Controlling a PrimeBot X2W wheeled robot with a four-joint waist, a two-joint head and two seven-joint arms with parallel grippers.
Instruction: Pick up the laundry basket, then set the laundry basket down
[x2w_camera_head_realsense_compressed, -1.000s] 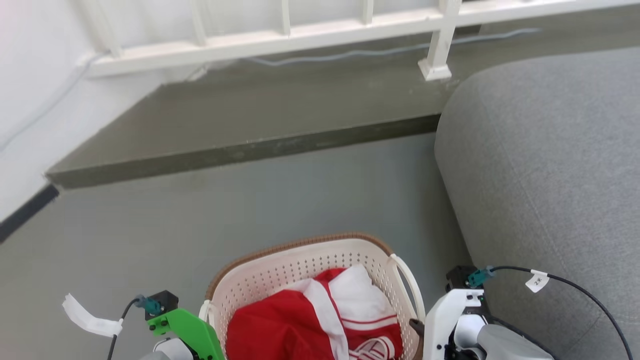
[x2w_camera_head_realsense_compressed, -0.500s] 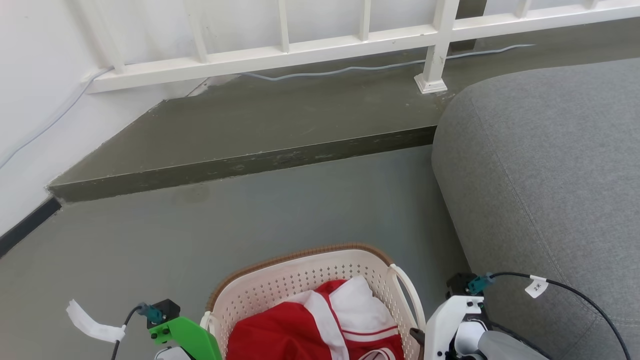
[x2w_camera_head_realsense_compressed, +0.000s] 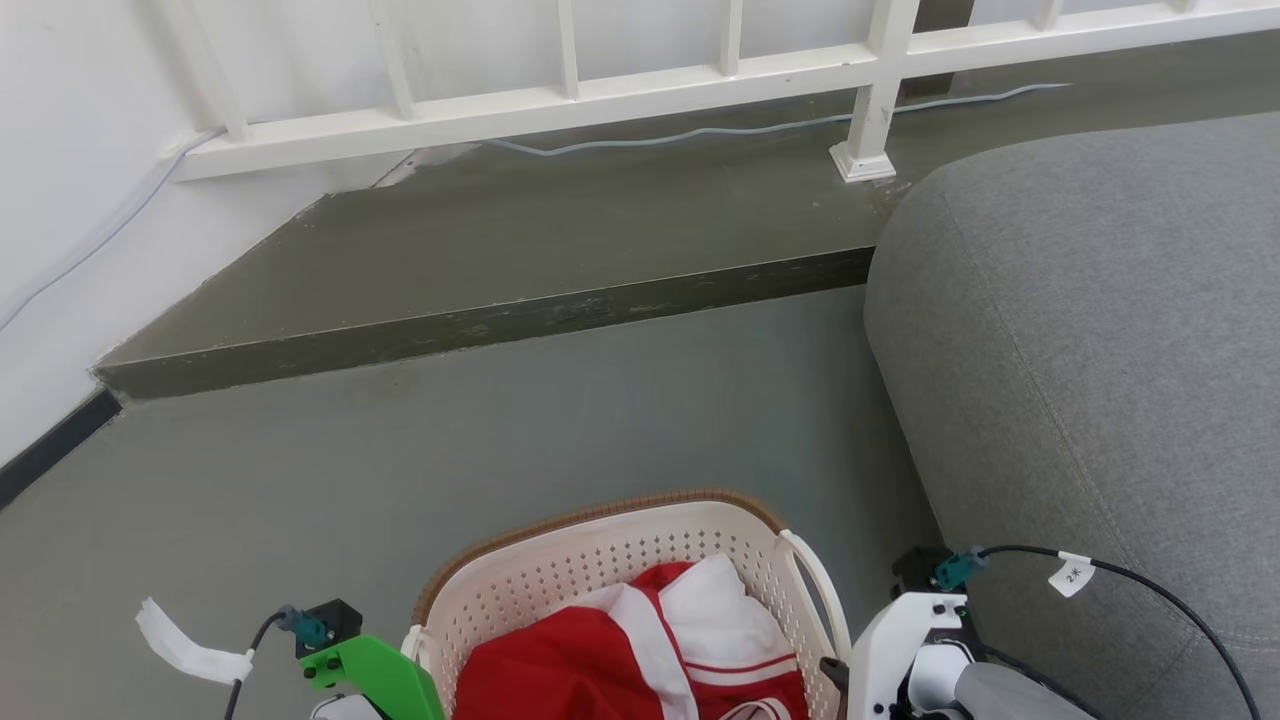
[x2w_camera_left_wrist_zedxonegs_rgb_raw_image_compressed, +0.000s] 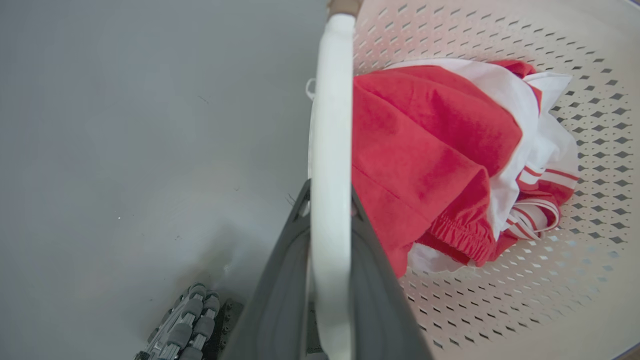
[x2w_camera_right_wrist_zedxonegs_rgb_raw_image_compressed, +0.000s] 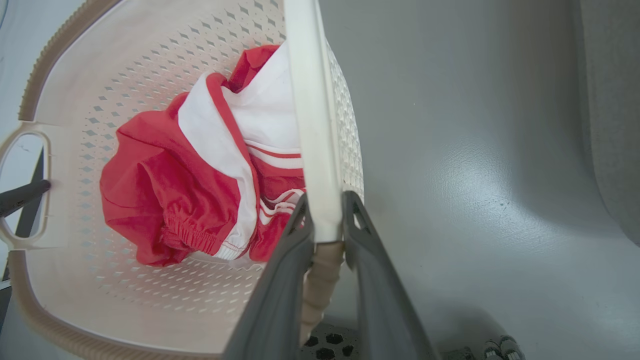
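The laundry basket (x2w_camera_head_realsense_compressed: 600, 560) is cream-white and perforated with a brown woven-look rim. It sits at the bottom middle of the head view with red-and-white clothes (x2w_camera_head_realsense_compressed: 600, 650) inside. In the left wrist view my left gripper (x2w_camera_left_wrist_zedxonegs_rgb_raw_image_compressed: 327, 192) is shut on one white loop handle (x2w_camera_left_wrist_zedxonegs_rgb_raw_image_compressed: 330, 100). In the right wrist view my right gripper (x2w_camera_right_wrist_zedxonegs_rgb_raw_image_compressed: 326, 200) is shut on the opposite handle (x2w_camera_right_wrist_zedxonegs_rgb_raw_image_compressed: 307, 100). The head view shows the green left wrist bracket (x2w_camera_head_realsense_compressed: 370, 670) and the white right wrist housing (x2w_camera_head_realsense_compressed: 900, 640) flanking the basket. Whether the basket's base touches the floor is hidden.
A grey sofa (x2w_camera_head_realsense_compressed: 1100, 350) stands close on the right of the basket. Ahead is grey floor (x2w_camera_head_realsense_compressed: 500, 420), then a raised dark step (x2w_camera_head_realsense_compressed: 500, 320) with a white railing (x2w_camera_head_realsense_compressed: 600, 90) and a cable (x2w_camera_head_realsense_compressed: 700, 130). A white wall (x2w_camera_head_realsense_compressed: 60, 200) runs along the left.
The whole head picture slid down slightly a second ago, so the camera moved. The basket and both grippers keep their places relative to the floor and to each other.
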